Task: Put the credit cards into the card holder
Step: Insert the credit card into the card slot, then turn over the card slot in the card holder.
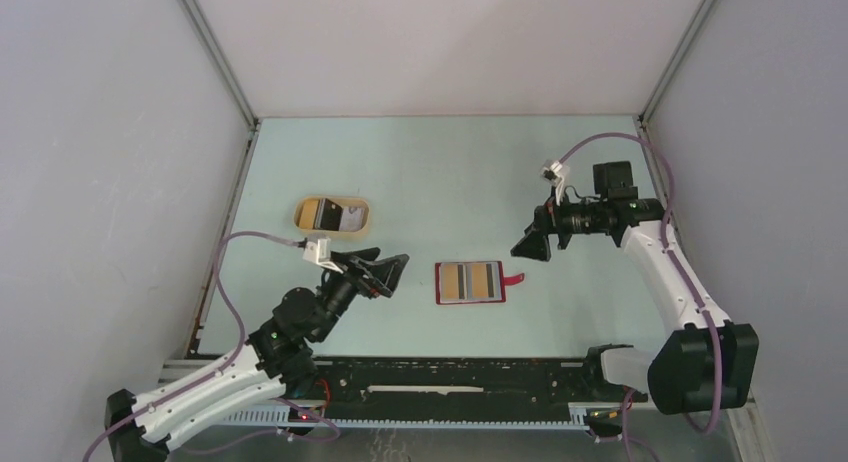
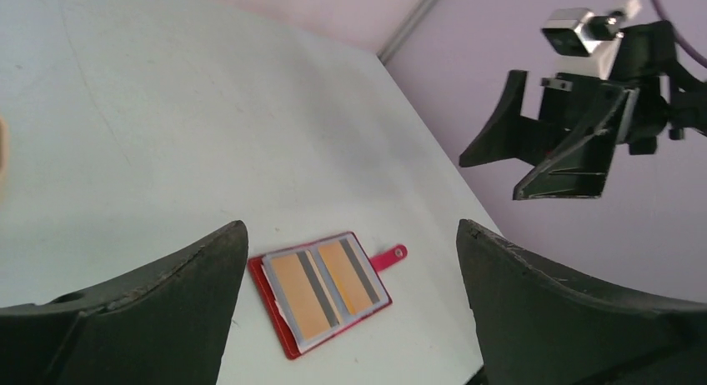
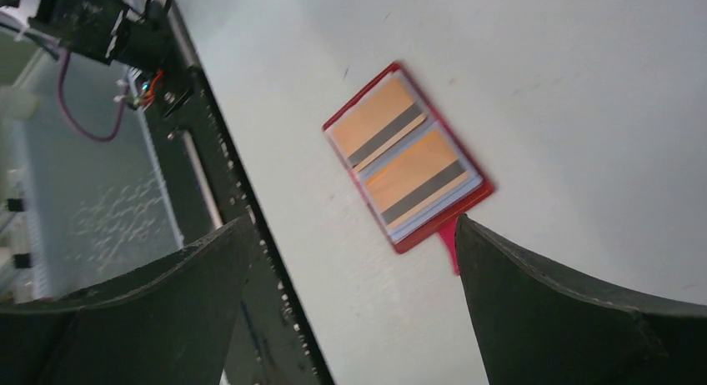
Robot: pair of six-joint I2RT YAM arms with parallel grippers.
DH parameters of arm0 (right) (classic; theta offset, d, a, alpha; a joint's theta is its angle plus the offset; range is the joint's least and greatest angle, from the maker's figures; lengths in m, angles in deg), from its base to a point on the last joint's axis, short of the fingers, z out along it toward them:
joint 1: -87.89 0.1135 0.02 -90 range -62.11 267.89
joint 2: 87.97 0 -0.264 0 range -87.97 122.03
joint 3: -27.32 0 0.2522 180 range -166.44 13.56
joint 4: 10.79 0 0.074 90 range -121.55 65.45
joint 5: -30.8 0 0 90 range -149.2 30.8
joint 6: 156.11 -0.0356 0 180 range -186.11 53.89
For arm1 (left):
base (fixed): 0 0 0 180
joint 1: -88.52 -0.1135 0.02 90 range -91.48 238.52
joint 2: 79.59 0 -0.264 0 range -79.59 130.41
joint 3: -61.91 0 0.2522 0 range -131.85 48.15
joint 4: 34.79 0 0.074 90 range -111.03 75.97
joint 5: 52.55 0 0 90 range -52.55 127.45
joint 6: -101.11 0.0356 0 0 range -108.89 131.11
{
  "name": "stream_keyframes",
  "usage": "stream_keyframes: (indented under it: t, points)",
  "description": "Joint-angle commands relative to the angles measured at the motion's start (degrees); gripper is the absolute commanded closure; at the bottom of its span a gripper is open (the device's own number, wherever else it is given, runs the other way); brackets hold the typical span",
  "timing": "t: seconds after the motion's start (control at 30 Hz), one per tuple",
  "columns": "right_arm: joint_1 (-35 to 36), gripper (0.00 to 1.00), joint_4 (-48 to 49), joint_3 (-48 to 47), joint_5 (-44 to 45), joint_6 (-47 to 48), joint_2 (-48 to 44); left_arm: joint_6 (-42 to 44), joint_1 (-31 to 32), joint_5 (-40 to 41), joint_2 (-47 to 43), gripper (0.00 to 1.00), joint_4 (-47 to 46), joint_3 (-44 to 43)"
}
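Clearly, the left pincer [image 1: 397, 274] and right pincer [image 1: 530, 253] are spread wide and empty above the table [image 1: 440, 172]. Between them, apart from both, the holder [image 1: 439, 284] is laid open with two cards [image 1: 485, 281] inside. Its long axis runs left-right, with the tab [image 1: 515, 278] pointed right. A tray [image 1: 300, 214] is set behind the left pincer.

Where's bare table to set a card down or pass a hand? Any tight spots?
Free: the far table behind the wallet, between tray and right gripper; also the near strip between wallet and base rail. Tight: left of the wallet, where the open left gripper sits close to the tray.
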Motion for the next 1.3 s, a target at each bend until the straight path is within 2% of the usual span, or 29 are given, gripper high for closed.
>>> stream_keyframes:
  t: [0.0, 0.13, 0.3, 0.47, 0.53, 0.6, 0.8, 1.03, 1.27]
  points:
    - [2.27, 0.0, 0.41, 3.34, -3.99, 1.29, -1.09, -2.19, -0.45, -8.07, -0.92, 0.0, -3.96, 3.28]
    - [4.82, 0.03, -1.65, 3.48, -1.24, 1.57, 3.79, -4.57, -0.45, -11.86, 4.33, 0.02, -12.77, 5.5]
    - [5.31, 0.11, -0.85, 3.36, 2.68, -4.31, 12.61, -4.03, -0.4, -17.12, 20.46, 0.05, -21.02, 1.81]
    - [7.48, 0.21, -0.35, 2.84, -0.56, -9.48, 20.58, -5.92, -0.44, -22.58, 38.59, 0.25, -26.31, -3.85]
    - [9.1, 0.24, 0.92, 2.86, -0.11, -11.76, 22.72, -7.12, -0.45, -23.98, 43.94, 0.34, -29.22, -4.93]
    - [10.17, 0.28, 2.03, 2.87, 0.17, -13.81, 24.75, -7.92, -0.43, -24.18, 48.16, 0.39, -30.82, -5.88]
    - [10.74, 0.43, 4.26, 2.85, 3.87, -17.98, 29.0, -8.17, -0.45, -25.28, 58.06, 0.51, -31.42, -10.43]
    - [10.49, 0.46, 5.19, 2.9, 5.31, -19.45, 31.21, -9.26, -0.7, -27.96, 67.69, 0.6, -33.72, -14.5]
    - [9.99, 0.46, 5.81, 2.55, 5.68, -20.56, 33.32, -9.96, -0.94, -28.0, 70.65, 0.62, -33.73, -14.91]
